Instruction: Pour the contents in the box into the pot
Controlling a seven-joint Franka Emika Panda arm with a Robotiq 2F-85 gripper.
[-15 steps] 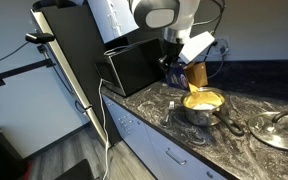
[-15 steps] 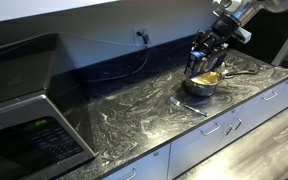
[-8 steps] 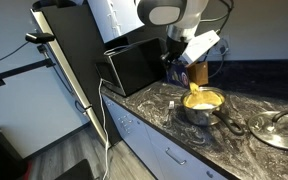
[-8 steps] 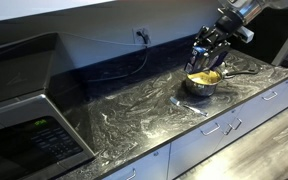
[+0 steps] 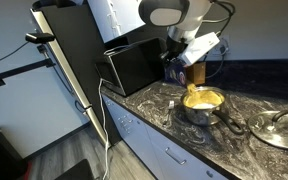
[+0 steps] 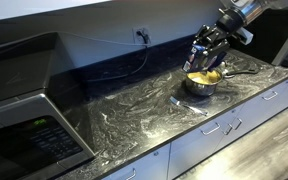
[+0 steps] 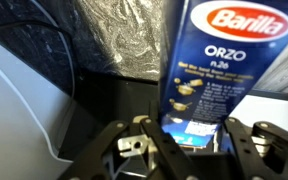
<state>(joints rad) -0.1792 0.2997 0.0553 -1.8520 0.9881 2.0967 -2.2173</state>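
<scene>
A robot arm's gripper (image 5: pixel 187 66) is clamped shut on a small cardboard box (image 7: pixel 212 60). In the wrist view the box fills the space between the two dark fingers (image 7: pixel 246 140). Its blue front faces the camera and reads "Barilla ORZO", with a picture of a pasta dish lower down. In one exterior view the box shows its blue side and is tipped over at a slant in the grip.

Directly beneath the gripper, a round shiny steel pot (image 5: pixel 205 106) stands on a dark marbled countertop (image 6: pixel 134 110). The inside of the pot looks yellow. Its long dark handle (image 5: pixel 230 123) points away from the gripper along the counter. The box is above the pot and not touching it. The pictures are too small to tell whether any pasta is falling.

Past the end of the handle, well apart from the gripper, a flat glass lid (image 5: pixel 280 131) with a metal rim lies on the counter. A slim metal utensil (image 6: pixel 190 103) lies on the counter just beside the pot. Behind the gripper sits a big black appliance (image 5: pixel 132 68).
</scene>
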